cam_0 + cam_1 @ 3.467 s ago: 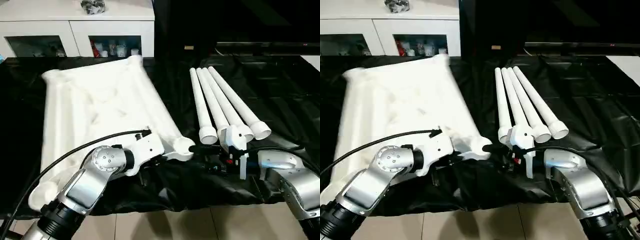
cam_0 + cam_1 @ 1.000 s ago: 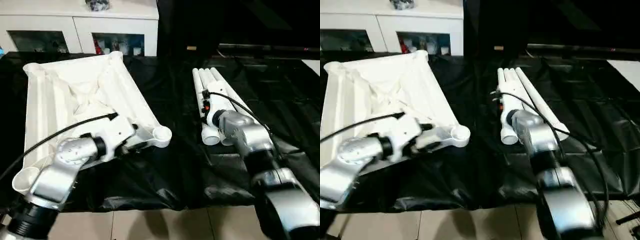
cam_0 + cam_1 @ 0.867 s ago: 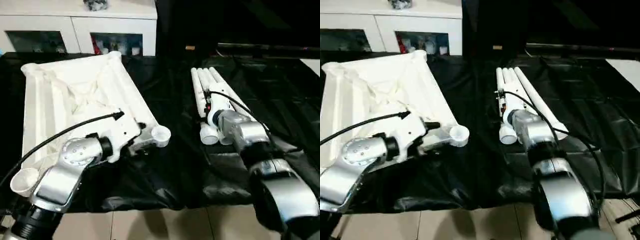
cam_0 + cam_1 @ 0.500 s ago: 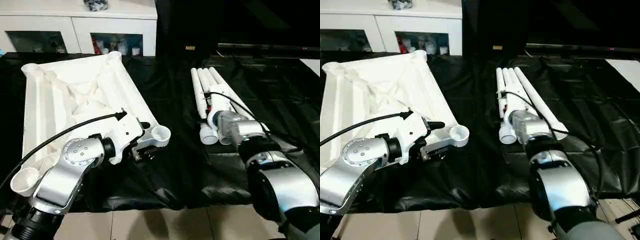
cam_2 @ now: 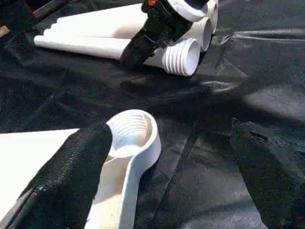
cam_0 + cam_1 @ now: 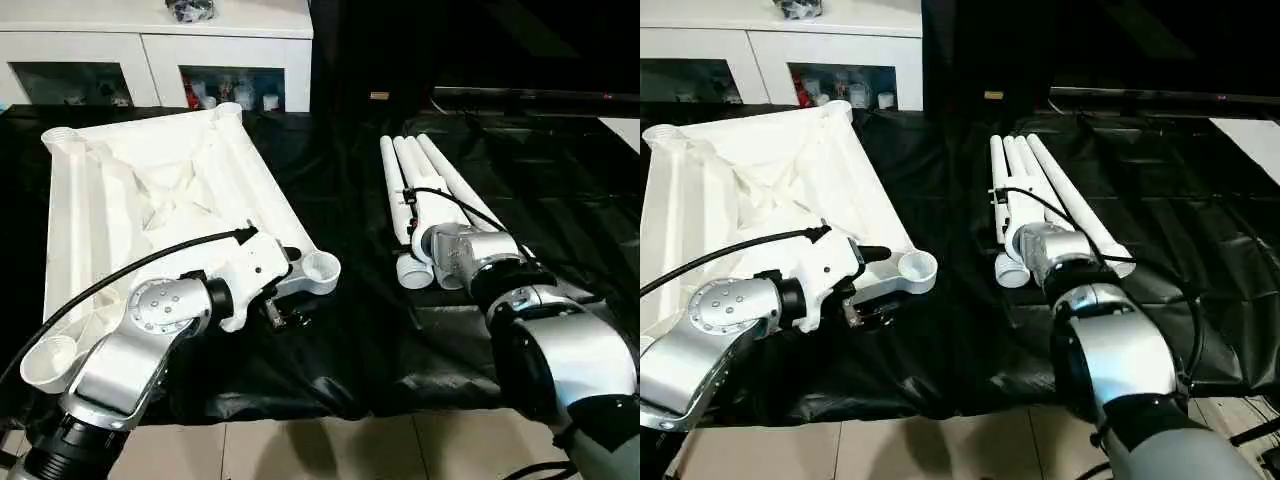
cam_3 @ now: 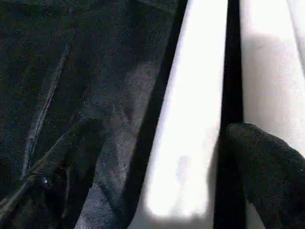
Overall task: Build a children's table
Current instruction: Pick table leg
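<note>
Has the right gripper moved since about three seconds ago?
Yes. The right gripper went from the black sheet near the table's front edge forward onto the legs.

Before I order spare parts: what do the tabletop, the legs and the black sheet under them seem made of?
Tabletop: likely moulded white plastic, matte, ribbed underside. Legs: seemingly the same plastic, smooth tubes with threaded ends. Black sheet: thin glossy plastic film or coated cloth, judging by creases and sheen.

The tabletop (image 6: 150, 200) is white with a ribbed underside, and the four legs (image 6: 425, 200) are white too. A glossy black sheet (image 6: 560, 190) covers the desk. The forearms (image 6: 130, 350) are silver, the fingers (image 5: 71, 176) black. The cabinet (image 6: 150, 40) is white.
</note>
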### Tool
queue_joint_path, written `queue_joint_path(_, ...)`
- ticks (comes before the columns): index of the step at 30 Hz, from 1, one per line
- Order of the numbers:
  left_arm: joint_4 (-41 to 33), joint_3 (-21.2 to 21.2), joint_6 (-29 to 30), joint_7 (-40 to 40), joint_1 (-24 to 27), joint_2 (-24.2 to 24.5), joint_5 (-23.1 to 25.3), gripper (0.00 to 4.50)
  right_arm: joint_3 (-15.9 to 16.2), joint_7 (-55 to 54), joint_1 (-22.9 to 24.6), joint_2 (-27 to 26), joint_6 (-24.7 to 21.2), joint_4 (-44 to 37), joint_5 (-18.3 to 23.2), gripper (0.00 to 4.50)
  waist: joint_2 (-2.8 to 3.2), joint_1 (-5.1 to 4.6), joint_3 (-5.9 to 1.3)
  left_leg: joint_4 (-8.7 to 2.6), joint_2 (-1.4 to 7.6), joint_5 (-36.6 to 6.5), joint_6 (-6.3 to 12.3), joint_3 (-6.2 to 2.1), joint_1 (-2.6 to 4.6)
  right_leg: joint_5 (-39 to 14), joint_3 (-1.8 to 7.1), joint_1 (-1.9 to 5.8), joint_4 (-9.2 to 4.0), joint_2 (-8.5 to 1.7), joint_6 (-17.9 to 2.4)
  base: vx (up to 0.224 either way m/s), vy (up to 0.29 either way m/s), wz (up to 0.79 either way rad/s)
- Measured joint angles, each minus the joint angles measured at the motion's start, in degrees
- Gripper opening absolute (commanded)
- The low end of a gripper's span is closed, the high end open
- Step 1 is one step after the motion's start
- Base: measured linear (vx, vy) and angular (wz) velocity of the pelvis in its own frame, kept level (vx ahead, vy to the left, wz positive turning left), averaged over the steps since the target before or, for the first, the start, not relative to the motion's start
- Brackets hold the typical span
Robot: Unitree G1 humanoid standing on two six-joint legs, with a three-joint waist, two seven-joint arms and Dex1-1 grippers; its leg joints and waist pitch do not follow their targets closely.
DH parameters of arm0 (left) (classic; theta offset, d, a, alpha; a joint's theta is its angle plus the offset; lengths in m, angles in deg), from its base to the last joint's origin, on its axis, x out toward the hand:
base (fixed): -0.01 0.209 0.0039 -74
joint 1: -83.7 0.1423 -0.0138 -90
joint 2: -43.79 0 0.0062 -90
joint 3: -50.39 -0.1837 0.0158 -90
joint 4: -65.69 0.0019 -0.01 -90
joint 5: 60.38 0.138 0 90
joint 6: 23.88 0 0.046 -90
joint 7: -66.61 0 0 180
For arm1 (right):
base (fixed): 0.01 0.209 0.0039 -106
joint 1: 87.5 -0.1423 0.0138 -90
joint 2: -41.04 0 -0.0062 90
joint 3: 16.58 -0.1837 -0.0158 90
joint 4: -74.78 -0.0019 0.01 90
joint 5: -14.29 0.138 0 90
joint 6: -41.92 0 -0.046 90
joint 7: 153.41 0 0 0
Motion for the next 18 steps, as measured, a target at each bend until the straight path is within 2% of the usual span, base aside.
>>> queue_joint_path(5, -0.01, 0.00, 0.10, 0.06, 0.00, 0.17, -0.01, 4.50, -2.18, 0.14, -1.07, 0.00, -2.52, 1.58, 1.21, 3.75, -0.02, 0.01, 0.00, 0.00, 0.00, 0.00, 0.00, 0.00, 0.00, 0.00, 0.00, 0.00, 0.00, 0.00, 0.00, 0.000, 0.000, 0.00)
queue_joint_path(18, -0.01, -0.13, 0.55, 1.05, -0.01, 0.67, -0.12, 4.50, -4.35, -0.35, -1.38, 0.31, -5.86, 2.22, 1.40, 2.55, -0.03, 0.03, -0.01, 0.00, 0.00, 0.00, 0.00, 0.00, 0.00, 0.00, 0.00, -0.01, 0.01, 0.00, 0.00, 0.000, 0.000, 0.00)
